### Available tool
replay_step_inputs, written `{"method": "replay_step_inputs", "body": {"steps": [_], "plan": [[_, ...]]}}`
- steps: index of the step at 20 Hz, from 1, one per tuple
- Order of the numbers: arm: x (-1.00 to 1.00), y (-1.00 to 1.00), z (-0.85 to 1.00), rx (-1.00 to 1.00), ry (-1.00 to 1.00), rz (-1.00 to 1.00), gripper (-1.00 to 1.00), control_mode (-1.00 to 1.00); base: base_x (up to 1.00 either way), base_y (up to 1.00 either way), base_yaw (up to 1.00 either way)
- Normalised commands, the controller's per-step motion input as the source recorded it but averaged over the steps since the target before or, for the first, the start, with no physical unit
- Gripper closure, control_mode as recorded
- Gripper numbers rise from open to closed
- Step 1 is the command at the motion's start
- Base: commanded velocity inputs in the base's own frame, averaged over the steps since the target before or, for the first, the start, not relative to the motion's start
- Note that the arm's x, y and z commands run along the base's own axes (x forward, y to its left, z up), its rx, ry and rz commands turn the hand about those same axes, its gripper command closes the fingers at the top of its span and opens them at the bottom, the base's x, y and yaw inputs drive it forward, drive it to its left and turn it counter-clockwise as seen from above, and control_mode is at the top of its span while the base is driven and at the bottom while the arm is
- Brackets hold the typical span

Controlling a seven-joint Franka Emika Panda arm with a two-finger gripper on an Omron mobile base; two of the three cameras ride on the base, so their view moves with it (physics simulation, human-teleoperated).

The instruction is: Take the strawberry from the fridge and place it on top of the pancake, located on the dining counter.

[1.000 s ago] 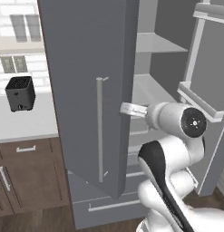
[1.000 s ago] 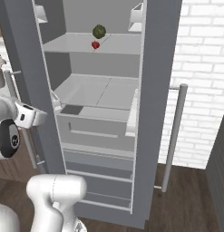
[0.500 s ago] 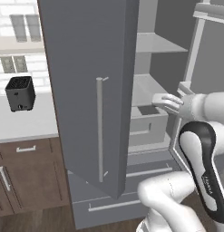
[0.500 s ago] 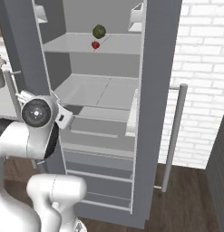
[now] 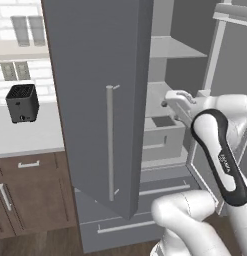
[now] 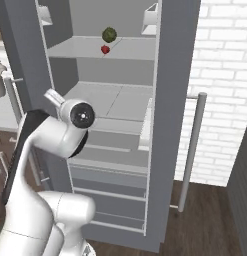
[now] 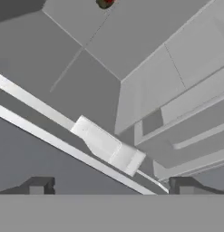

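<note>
The strawberry (image 6: 105,49) sat on an upper shelf (image 6: 85,48) inside the fridge (image 6: 172,75), toward the shelf's front edge, just below and in front of a dark green bumpy ball (image 6: 109,34) as seen from the right base view; whether the two touched could not be told. In the hand view a speck of red (image 7: 108,1) showed at the top edge beside the dark ball, too small to read further. The fridge stood with both doors swung open, the left door (image 5: 100,100) with its long bar handle (image 5: 110,142) facing the left base camera. Below the berry's shelf lay a wider pale shelf (image 6: 112,102) and then drawers (image 6: 107,200). The gripper (image 5: 175,98) was raised in front of the open compartment at about the height of the middle shelf, well below the strawberry; its fingers (image 7: 38,185) were spread wide with nothing between them. On the bench (image 5: 25,135) left of the fridge stood a small black box (image 5: 22,102), with brown cabinets (image 5: 30,195) beneath.
</note>
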Motion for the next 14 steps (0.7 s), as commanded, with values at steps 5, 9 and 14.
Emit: {"method": "replay_step_inputs", "body": {"steps": [5, 9, 14], "plan": [[0.73, 0.01, -0.14, 0.16, 0.22, 0.12, -1.00, -1.00, 0.00, 0.00, 0.00], [0.74, 0.11, -0.30, 0.09, 0.21, 0.16, -1.00, -1.00, 0.00, 0.00, 0.00], [0.56, 0.23, -0.38, 0.06, 0.12, 0.18, -1.00, -1.00, 0.00, 0.00, 0.00]]}}
